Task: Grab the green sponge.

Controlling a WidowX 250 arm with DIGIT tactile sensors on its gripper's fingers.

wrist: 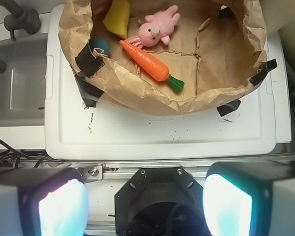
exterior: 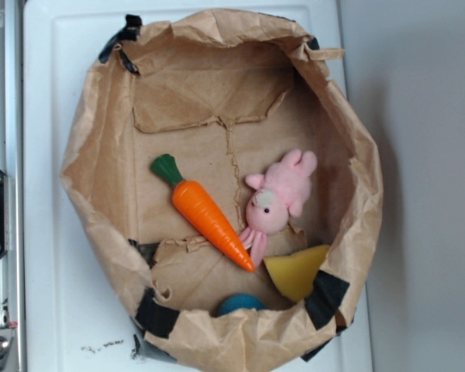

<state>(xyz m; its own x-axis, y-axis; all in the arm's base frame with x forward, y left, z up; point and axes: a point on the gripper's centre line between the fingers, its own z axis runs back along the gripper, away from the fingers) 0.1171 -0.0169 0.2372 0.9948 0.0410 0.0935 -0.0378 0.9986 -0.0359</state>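
Observation:
A yellow, wedge-shaped sponge (exterior: 296, 271) lies in a brown paper bag (exterior: 85, 155), against its near right wall. It also shows at the top of the wrist view (wrist: 118, 17). I see no clearly green sponge; the only green is the carrot's leafy top. My gripper (wrist: 145, 206) is open and empty, its two fingers (wrist: 59, 209) wide apart. It hangs well back from the bag, above the robot's black base (wrist: 157, 196). The gripper is out of the exterior view.
In the bag lie an orange toy carrot (exterior: 209, 217), a pink plush bunny (exterior: 277, 198) and a blue ball (exterior: 240, 304), all close to the sponge. The bag stands on a white lid (wrist: 162, 132). A grey sink (wrist: 14, 88) is to its left in the wrist view.

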